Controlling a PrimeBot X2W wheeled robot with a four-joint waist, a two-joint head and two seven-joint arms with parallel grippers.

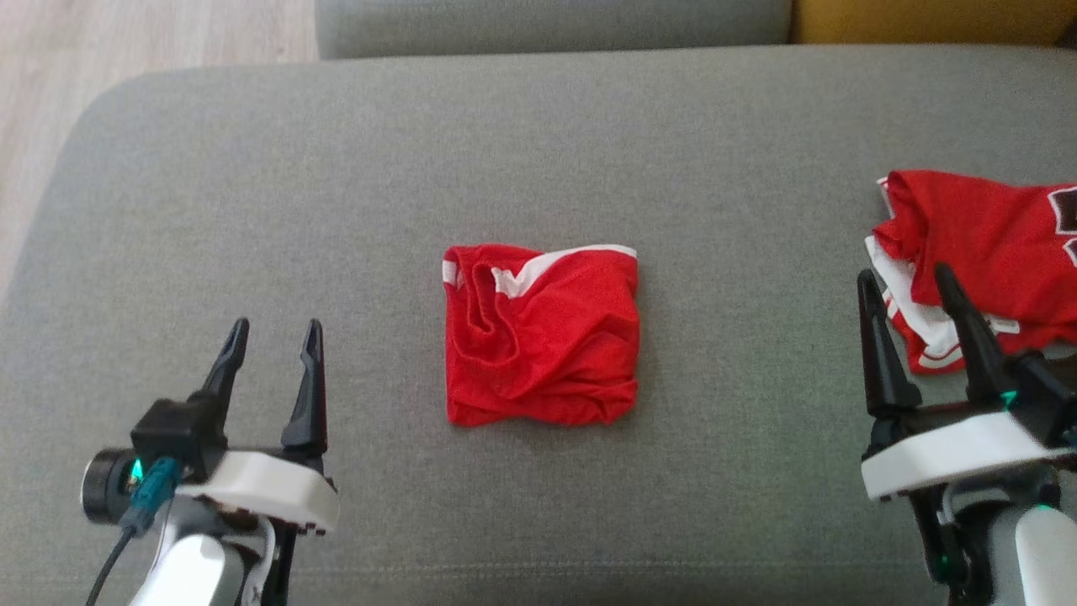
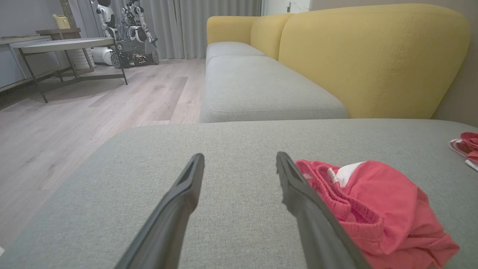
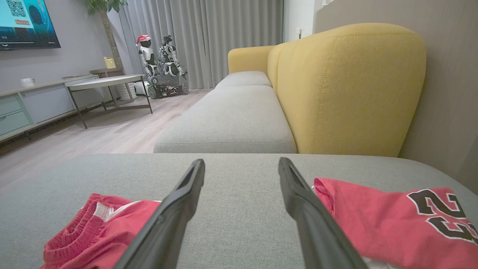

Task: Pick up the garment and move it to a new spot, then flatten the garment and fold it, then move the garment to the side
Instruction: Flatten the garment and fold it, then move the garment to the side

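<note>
on the grey cushion [image 1: 538, 151]: a red garment [image 1: 543, 337] lies near the middle, folded into a rough square, with white trim along its far edge and an elastic waistband curled at its left side.
left gripper [image 1: 277, 326]: fingers spread wide apart and empty, over bare cushion at the near left, touching no cloth.
right gripper [image 1: 904, 276]: fingers also spread wide and empty; in the head view their tips overlap the near edge of a red jersey [image 1: 984, 244], and contact cannot be told.
garment to left gripper: off to its right, with a strip of bare cushion between; in the left wrist view it sits just beside the right-hand finger.
garment to right gripper: well to its left, with open cushion between.
jersey: crumpled at the cushion's right edge, with black numerals and white trim, apart from the garment.
</note>
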